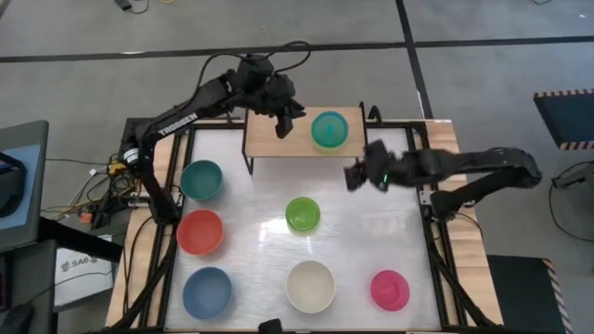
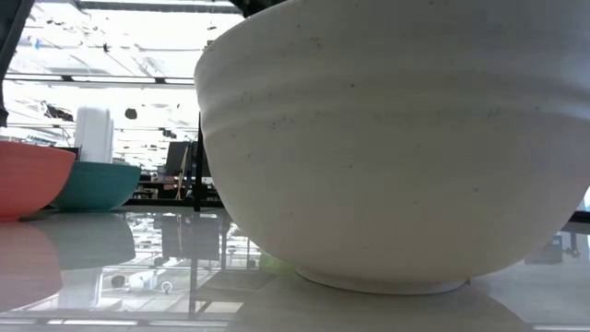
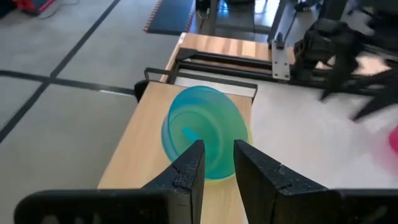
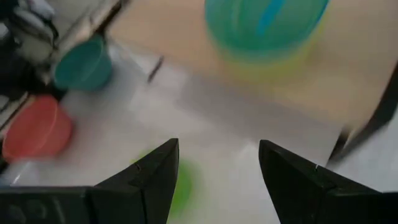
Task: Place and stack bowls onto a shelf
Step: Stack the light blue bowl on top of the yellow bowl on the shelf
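The shelf (image 1: 302, 130) stands at the far edge of the table (image 1: 251, 186), near the middle of that edge. On its light wood top, toward the right end, sits a cyan bowl (image 1: 329, 129). In the left wrist view a yellow rim (image 3: 214, 176) shows under the cyan bowl, so it is stacked in a yellow bowl.

The left end effector (image 1: 284, 125) hangs over the left part of the shelf top, just beside the stack but apart from it. Its two fingers (image 3: 189, 171) stand close together with a narrow gap between them, and nothing is between them. The right end effector (image 1: 354, 176) is above the table just in front of the right end of the shelf. Its fingers (image 4: 152, 177) stand wide apart and hold nothing.

Six more bowls rest on the table. Along the left edge there are three: a teal bowl (image 1: 201, 179) nearest the shelf, then a red bowl (image 1: 200, 232), then a blue bowl (image 1: 206, 292) at the near left corner. A green bowl (image 1: 303, 214) sits about in the middle of the table. A cream bowl (image 1: 310, 286) stands at the near edge, and it fills most of the low view. A pink bowl (image 1: 390, 290) is toward the near right corner, well apart from the cream one.
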You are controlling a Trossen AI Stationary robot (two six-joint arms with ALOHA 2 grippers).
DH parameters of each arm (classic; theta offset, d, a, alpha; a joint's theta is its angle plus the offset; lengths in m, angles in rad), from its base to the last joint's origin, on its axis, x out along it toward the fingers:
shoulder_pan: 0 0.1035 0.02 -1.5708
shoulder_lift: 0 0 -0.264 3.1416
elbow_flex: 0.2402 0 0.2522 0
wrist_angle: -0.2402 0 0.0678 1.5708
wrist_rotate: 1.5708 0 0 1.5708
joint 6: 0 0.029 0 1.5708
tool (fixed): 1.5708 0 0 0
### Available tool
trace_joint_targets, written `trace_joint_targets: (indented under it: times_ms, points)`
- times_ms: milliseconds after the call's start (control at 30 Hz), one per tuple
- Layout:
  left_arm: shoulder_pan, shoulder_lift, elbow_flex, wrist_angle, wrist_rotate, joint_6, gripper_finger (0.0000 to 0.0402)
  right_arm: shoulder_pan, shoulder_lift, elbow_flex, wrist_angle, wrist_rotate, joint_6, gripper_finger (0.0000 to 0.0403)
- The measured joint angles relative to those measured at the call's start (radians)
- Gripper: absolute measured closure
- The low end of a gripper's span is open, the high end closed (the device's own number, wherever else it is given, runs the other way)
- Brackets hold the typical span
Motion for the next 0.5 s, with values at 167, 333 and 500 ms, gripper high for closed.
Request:
trace_joint_targets:
  times_ms: [167, 333, 500]
  points:
    - [-0.01, 0.018, -0.041, 0.056, -0.016, -0.053, 0.0331, -0.256, -0.035, 0.0, 0.137, -0.095, -0.283, 0.0154]
    - [-0.017, 0.056, -0.12, 0.243, -0.008, -0.149, 0.0331, -0.503, 0.003, 0.002, 0.347, -0.407, -0.447, 0.0158]
    - [-0.014, 0.11, -0.126, 0.302, -0.018, -0.186, 0.0331, -0.641, 0.081, 0.0, 0.442, -0.666, -0.48, 0.018]
